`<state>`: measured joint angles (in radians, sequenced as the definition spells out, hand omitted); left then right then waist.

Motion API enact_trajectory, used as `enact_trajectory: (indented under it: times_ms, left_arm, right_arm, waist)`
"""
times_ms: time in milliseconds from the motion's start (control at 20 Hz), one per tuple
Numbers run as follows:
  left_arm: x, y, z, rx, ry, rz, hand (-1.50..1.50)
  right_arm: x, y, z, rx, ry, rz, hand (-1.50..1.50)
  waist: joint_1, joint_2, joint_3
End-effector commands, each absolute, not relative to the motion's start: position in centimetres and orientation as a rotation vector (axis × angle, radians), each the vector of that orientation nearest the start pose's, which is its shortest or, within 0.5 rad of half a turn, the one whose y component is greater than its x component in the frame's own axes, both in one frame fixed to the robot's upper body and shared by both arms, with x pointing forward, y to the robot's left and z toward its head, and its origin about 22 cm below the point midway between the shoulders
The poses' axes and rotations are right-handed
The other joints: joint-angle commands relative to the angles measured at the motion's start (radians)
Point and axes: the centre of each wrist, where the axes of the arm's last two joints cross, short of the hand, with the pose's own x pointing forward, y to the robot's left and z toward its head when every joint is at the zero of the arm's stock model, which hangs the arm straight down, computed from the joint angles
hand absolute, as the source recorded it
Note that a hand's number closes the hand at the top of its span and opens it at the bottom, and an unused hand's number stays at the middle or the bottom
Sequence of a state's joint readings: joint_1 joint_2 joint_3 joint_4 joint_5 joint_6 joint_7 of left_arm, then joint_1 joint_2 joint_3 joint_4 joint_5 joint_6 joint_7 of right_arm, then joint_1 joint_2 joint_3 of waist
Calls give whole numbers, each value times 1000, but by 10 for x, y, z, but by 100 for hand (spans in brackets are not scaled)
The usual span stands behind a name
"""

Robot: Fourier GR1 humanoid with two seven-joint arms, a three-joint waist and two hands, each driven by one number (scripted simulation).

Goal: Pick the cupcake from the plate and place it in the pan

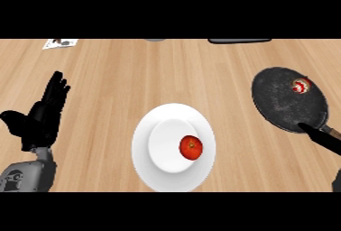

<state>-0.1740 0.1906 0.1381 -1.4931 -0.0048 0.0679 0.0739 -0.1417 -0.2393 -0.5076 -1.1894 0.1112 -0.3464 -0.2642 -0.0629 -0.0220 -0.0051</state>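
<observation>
Head view: cupcake in pan; tomato, probably, on plate.

The pan's handle and a dark object at the top run past the edges.

No text can be read; the small card at the counter's far edge shows only unreadable marks

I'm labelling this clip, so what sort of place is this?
Most likely a kitchen counter: a wooden top carries a white plate with a tomato on it, and a dark pan with a cupcake in it.
</observation>
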Motion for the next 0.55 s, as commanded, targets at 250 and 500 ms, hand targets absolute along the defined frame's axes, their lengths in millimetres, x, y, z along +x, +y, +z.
enact_trajectory:
  times_ms: [250, 500]
  left_arm:
    - [281, 303, 48, 260, -1591, -4, 0]
    - [287, 267, 48, 213, -1624, -55, 0]
  right_arm:
    - [137, -336, 21, -861, -1572, -341, -150]
    - [88, -317, 48, -958, -1501, -319, -150]
  waist:
    - [10, 9, 0]
    - [44, 19, 4]
